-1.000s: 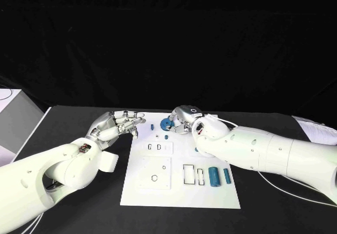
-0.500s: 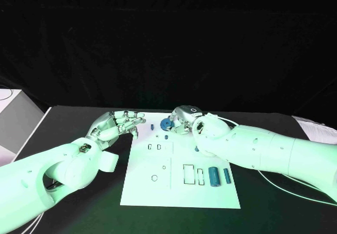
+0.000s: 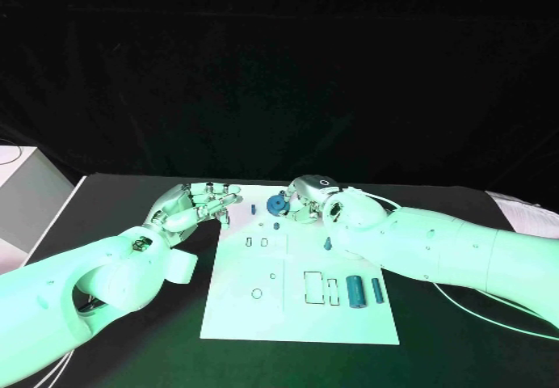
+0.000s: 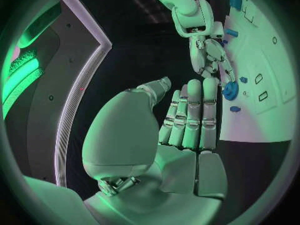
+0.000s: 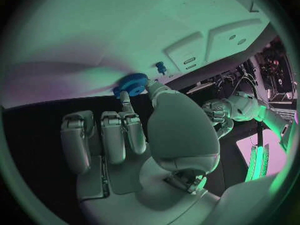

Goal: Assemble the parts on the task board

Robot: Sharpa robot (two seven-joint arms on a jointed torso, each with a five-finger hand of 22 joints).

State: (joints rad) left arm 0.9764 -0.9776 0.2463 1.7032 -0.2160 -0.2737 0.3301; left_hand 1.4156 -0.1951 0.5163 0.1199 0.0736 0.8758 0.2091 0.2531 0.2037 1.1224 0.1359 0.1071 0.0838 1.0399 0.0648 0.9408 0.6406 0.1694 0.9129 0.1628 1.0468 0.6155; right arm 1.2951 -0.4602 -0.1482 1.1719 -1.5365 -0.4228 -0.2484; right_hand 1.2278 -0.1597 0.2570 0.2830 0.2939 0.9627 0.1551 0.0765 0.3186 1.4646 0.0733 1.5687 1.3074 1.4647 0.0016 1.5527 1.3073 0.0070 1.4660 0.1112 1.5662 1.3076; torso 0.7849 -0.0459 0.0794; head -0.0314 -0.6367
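The white task board (image 3: 245, 319) lies in the middle of the table. At its far edge my right hand (image 3: 308, 196) pinches a round blue part (image 3: 276, 204) between thumb and a finger; the wrist view shows the same part (image 5: 131, 84) at the fingertips. A small blue peg (image 3: 253, 209) stands just left of it. My left hand (image 3: 195, 205) hovers by the board's far left corner, fingers straight and holding nothing. Two blue cylinders (image 3: 354, 291) (image 3: 377, 291) lie on the board's right side, and a small blue piece (image 3: 327, 243) sits beside my right forearm.
A white box (image 3: 18, 194) stands at the table's left edge. Rectangular slots (image 3: 313, 287) and small holes (image 3: 256, 293) mark the board. A thin cable (image 3: 501, 322) runs over the table under my right arm.
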